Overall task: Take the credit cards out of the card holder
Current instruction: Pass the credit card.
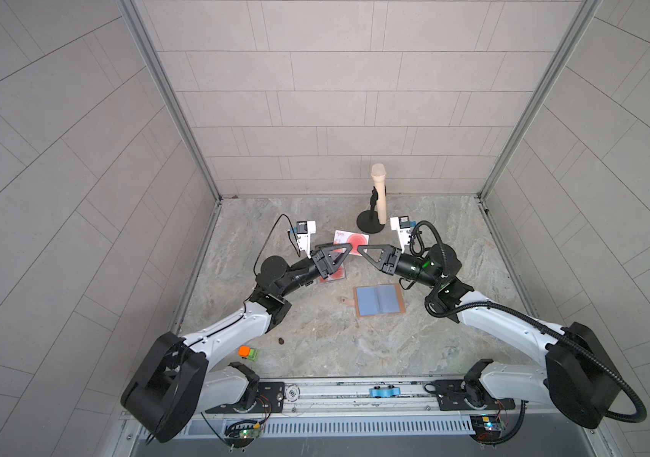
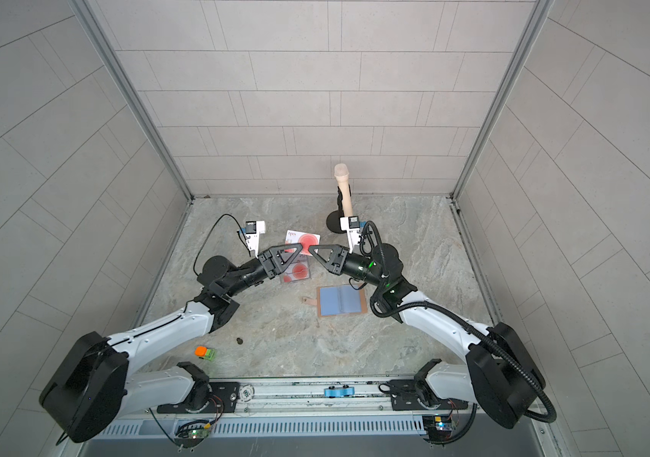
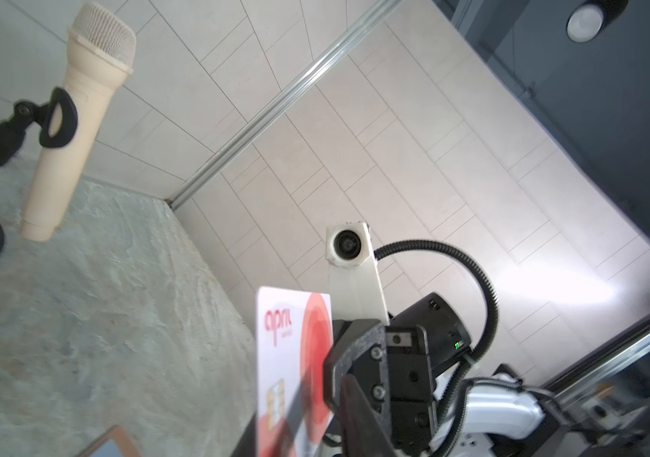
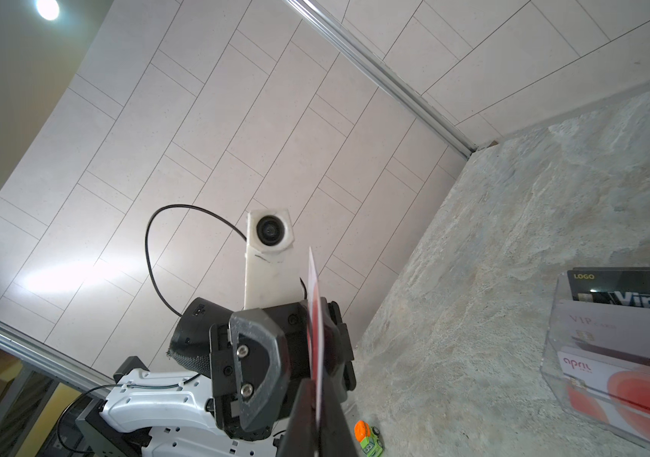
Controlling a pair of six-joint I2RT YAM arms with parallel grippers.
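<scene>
Above the stone-patterned table (image 1: 315, 348), clear of its surface, the left gripper (image 1: 346, 249) and the right gripper (image 1: 360, 250) meet tip to tip on one item, the april card (image 1: 351, 239). Bearings are taken in a top view, with 12 o'clock at the far wall.

Key relation: the card's long axis runs 9 to 3, and its body extends toward 12 o'clock from the jaws. The left arm has the 9 o'clock half of its near long edge and the right arm the 3 o'clock half. The right jaws are clamped on the card, which the right wrist view shows pinched edge-on. The left jaws stand apart, with a gap beside the card. Judgement: the card is passing to the right arm, and the left should back off toward 8 o'clock without brushing it.

Appearance: white and glossy, flat, with red concentric circles, red "april" lettering and a gold chip.

The card holder (image 1: 378, 305) lies open on the table at 5 o'clock of the jaws, nearer the right arm — no card is seen in its blue-grey sleeves. The clear plastic box (image 4: 552, 368), at 7 o'clock under the left gripper, holds the Vip card (image 4: 632, 294), a pale pink card (image 4: 612, 328) and a second april-printed card (image 4: 632, 391).
</scene>
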